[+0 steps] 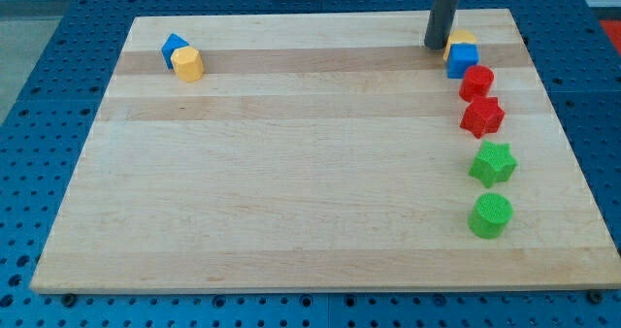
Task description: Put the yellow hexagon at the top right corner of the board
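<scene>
A yellow hexagon (188,64) lies near the board's top left corner, touching a blue block (175,48) just above and left of it. My tip (435,47) is at the view's top right, far from the hexagon. It stands just left of a second yellow block (462,39), whose shape I cannot make out, and a blue cube (463,60).
Down the right side run a red round block (476,82), a red star (481,116), a green star (493,164) and a green cylinder (490,215). The wooden board (291,173) lies on a blue perforated table.
</scene>
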